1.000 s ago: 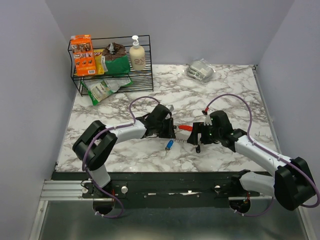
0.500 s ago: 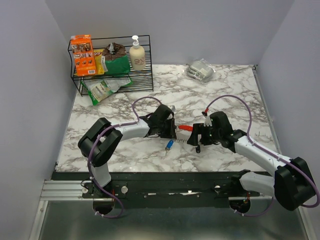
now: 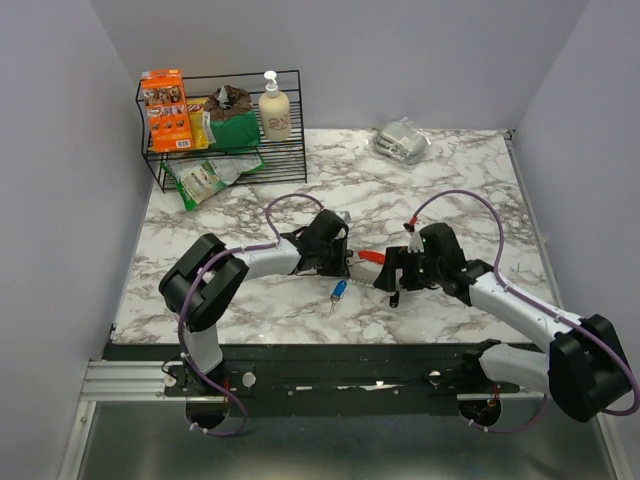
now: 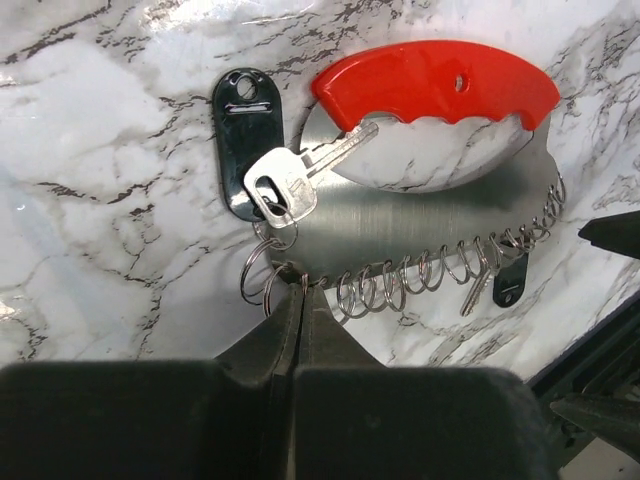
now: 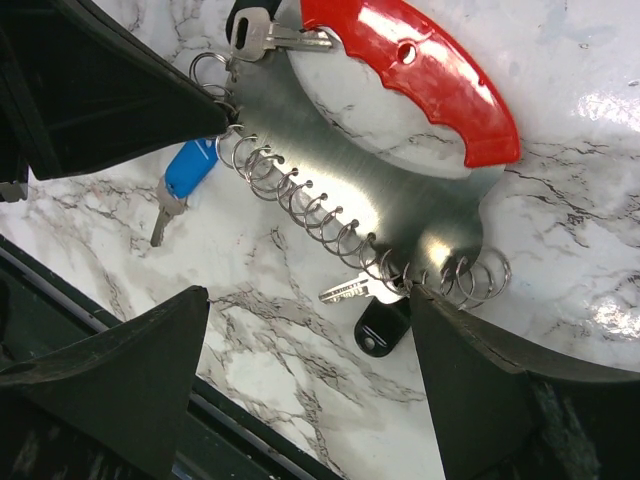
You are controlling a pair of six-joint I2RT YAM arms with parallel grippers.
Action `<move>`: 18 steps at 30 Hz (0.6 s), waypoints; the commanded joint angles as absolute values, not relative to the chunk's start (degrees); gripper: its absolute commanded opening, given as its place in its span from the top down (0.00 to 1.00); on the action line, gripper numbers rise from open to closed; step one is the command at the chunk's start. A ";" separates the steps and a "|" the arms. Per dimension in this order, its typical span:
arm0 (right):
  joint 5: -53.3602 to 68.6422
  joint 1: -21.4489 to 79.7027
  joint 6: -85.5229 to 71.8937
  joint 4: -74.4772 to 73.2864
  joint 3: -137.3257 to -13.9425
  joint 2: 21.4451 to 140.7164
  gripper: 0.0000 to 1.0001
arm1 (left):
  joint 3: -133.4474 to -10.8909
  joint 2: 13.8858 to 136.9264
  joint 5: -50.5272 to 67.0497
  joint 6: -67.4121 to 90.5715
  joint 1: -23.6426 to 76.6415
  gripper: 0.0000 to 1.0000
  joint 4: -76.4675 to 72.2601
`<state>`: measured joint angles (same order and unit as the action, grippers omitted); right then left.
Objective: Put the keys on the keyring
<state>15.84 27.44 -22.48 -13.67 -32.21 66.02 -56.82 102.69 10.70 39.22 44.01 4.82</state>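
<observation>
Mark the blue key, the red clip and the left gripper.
blue key [image 5: 190,170]: right wrist view, on its blue head.
red clip [image 4: 430,85]: left wrist view, mid red body.
left gripper [image 4: 300,285]: left wrist view, at its shut fingertips.

Showing, on a white dark-veined marble tabletop [image 4: 90,150], the keyring [image 4: 400,230]: a brushed steel plate under a curved red plastic grip [image 4: 435,85], filling the upper right, with a row of small silver wire rings [image 4: 420,272] along its lower edge. Overlapping a black oval tag [image 4: 247,135] left of centre with a small silver metal key [image 4: 285,185]. Pressing the black left gripper [image 4: 301,292] jaws together at bottom centre, tips at the leftmost rings.
</observation>
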 commanded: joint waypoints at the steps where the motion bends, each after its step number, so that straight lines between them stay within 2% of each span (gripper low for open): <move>1: 16.79 27.77 -22.50 -13.18 -31.55 64.43 0.10 | -58.62 101.08 7.91 35.70 44.47 1.00 5.53; 11: 16.00 27.77 -22.24 -15.47 -32.70 60.30 0.10 | -60.64 93.79 10.63 27.17 44.47 1.00 6.94; 18: 15.38 27.77 -22.24 -16.70 -33.13 58.63 0.10 | -63.37 94.39 17.31 19.70 45.17 1.00 8.61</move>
<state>15.84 27.44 -22.46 -14.66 -32.18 60.01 -61.41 94.67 11.77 25.93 44.12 7.18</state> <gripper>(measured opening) 0.902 0.010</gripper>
